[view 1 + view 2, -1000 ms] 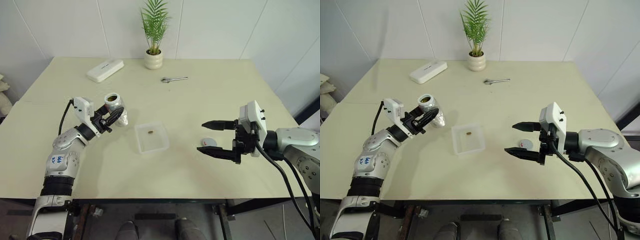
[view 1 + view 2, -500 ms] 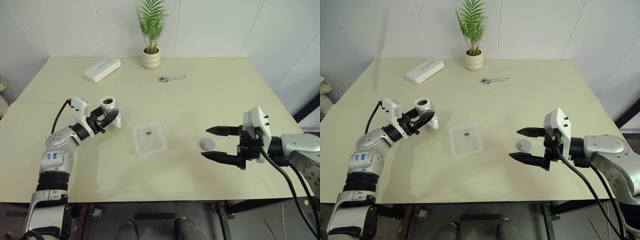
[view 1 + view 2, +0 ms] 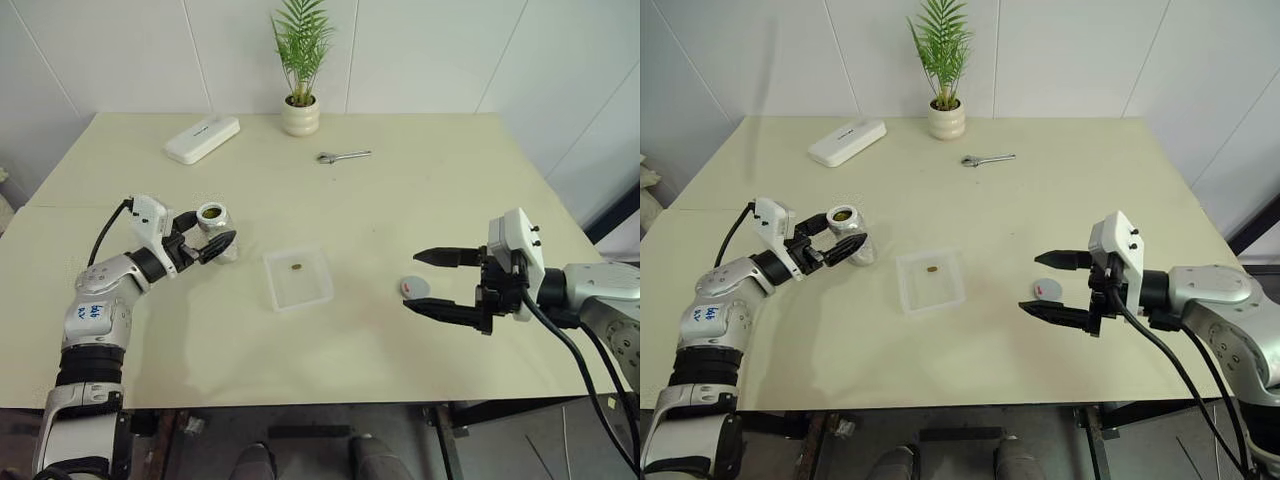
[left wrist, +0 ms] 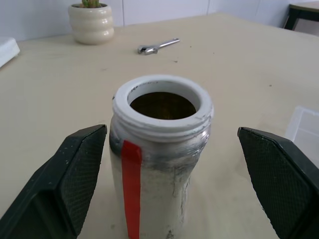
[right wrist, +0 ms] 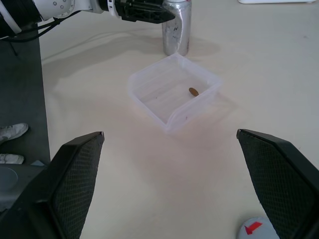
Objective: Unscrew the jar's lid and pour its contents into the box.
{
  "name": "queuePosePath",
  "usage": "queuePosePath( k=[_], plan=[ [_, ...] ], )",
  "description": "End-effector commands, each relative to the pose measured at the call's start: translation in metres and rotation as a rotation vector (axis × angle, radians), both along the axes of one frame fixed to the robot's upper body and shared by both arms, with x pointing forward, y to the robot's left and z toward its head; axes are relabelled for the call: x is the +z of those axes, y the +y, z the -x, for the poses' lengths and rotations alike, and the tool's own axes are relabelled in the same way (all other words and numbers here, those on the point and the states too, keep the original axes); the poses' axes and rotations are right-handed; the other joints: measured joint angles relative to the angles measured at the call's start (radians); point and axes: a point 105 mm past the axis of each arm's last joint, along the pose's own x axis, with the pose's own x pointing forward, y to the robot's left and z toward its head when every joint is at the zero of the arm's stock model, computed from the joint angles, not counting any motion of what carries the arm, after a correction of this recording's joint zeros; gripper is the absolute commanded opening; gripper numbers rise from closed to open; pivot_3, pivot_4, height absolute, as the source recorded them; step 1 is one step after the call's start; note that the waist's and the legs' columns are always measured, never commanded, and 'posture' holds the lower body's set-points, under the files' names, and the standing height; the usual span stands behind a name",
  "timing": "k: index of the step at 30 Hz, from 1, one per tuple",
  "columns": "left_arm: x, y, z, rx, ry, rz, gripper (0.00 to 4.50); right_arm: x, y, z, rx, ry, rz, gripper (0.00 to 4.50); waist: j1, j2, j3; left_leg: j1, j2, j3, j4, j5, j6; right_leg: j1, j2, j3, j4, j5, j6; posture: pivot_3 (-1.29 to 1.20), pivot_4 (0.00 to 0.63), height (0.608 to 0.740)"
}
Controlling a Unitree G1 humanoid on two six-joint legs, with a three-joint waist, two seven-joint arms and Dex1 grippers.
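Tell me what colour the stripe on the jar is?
Red, running down the silvery jar. The left wrist view shows it best.

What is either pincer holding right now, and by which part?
Nothing. The left pincer stands open around the upright silvery metal jar with the red stripe, fingers clear of its sides; the right pincer is open and empty.

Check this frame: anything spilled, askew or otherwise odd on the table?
Nothing stands out. The jar stands upright and open between the open left gripper's fingers, one brown bit lies inside the box, and the lid lies flat by the open right gripper.
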Motion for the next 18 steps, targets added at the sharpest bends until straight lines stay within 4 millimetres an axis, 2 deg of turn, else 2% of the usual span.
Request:
queuePosePath(
  k=[1,8,14,18],
  plan=[
    [0.016,0.004,0.013,-0.035,-0.033,-0.026,4.48,0.015,-0.004,0.0,-0.003,-0.065,0.01,4.5,0.0,0.0,0.0,0.0,0.0,0.0,0.0,0.0,0.0,0.0,0.0,0.0,0.0,0.0,0.0,0.0,0.15,0.74],
    [0.01,0.029,0.037,-0.088,0.074,-0.093,4.48,0.017,-0.008,0.002,0.003,-0.059,0.038,4.5,-0.002,0.0,0.0,0.0,0.001,0.0,-0.001,-0.001,-0.001,-0.001,0.0,-0.001,-0.001,-0.002,-0.002,0.0,0.15,0.74],
    [0.012,0.042,0.046,-0.149,0.1,-0.106,4.48,0.022,-0.018,0.0,-0.014,-0.071,0.069,4.5,-0.002,0.0,0.0,0.0,0.001,0.001,-0.001,-0.002,-0.001,-0.001,-0.001,0.0,-0.002,-0.006,-0.01,0.0,0.15,0.74],
    [0.008,0.046,0.062,-0.283,0.114,-0.132,4.48,0.03,-0.019,0.0,-0.033,-0.094,0.082,4.5,-0.004,0.0,0.0,-0.001,0.001,0.001,-0.001,-0.002,-0.001,-0.002,-0.001,0.0,-0.002,-0.007,-0.012,0.0,0.15,0.74]
  ],
)
